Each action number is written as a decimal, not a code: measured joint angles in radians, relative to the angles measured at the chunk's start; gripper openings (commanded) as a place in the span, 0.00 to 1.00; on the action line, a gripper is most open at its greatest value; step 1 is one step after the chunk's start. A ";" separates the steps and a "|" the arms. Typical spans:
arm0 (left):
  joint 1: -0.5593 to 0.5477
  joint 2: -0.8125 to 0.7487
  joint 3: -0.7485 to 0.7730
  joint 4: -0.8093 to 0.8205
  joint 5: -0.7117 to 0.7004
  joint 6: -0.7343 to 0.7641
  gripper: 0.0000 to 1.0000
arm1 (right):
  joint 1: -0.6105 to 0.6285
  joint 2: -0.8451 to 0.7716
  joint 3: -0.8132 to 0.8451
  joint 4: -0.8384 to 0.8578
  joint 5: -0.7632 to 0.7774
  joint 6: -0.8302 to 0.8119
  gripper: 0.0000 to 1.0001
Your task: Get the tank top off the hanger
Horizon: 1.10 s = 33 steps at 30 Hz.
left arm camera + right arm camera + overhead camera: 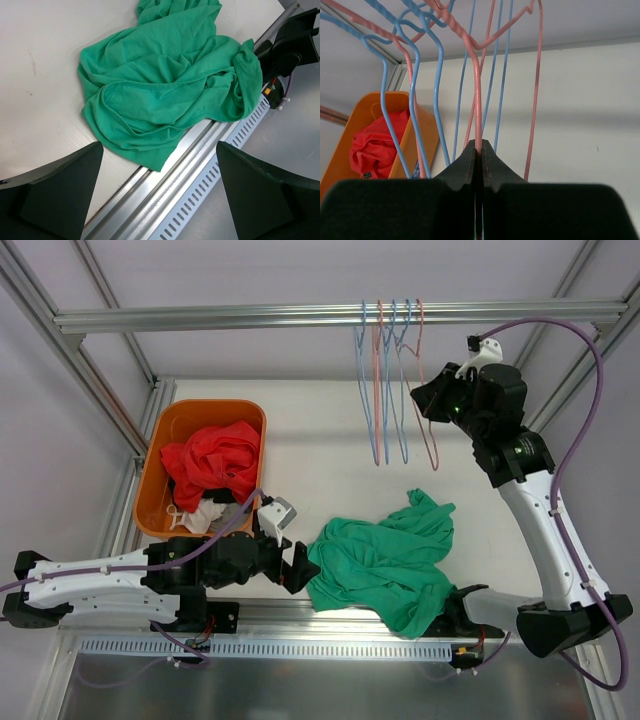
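Note:
The green tank top [385,560] lies crumpled on the white table near the front edge, off any hanger; it also shows in the left wrist view [170,95]. My left gripper [293,558] is open and empty just left of the top, its jaws wide apart over the table's front rail [159,165]. My right gripper [428,400] is raised at the back right and shut on the wire of a bare pink hanger [433,447] that hangs from the overhead rail [250,316]. In the right wrist view the jaws [479,146] pinch that pink wire [478,90].
Several other bare blue and pink hangers [385,390] hang on the rail beside the held one. An orange bin [158,455] at the left holds a red garment [215,460] and other clothes. The right arm's base [560,625] stands next to the tank top.

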 measured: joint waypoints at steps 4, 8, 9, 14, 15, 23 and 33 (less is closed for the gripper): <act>0.000 0.011 0.000 -0.001 -0.005 -0.003 0.99 | 0.000 -0.023 -0.035 0.033 0.015 0.029 0.47; 0.000 0.073 0.009 -0.002 -0.012 -0.003 0.99 | 0.000 -0.056 -0.068 0.027 0.027 0.048 1.00; 0.000 0.106 0.020 -0.005 -0.016 -0.003 0.99 | 0.000 -0.070 -0.075 0.023 0.032 0.042 1.00; 0.000 0.305 0.106 -0.004 -0.032 -0.003 0.99 | -0.003 -0.206 -0.090 -0.057 0.100 0.010 0.99; 0.000 0.353 0.131 0.000 -0.031 -0.003 0.99 | -0.004 -0.253 -0.092 -0.082 0.119 0.001 0.99; 0.000 0.722 0.281 0.090 0.025 0.022 0.99 | -0.005 -0.719 -0.128 -0.242 0.196 -0.065 1.00; 0.052 1.124 0.547 0.158 0.120 0.082 0.99 | -0.006 -0.900 -0.127 -0.449 0.040 -0.105 1.00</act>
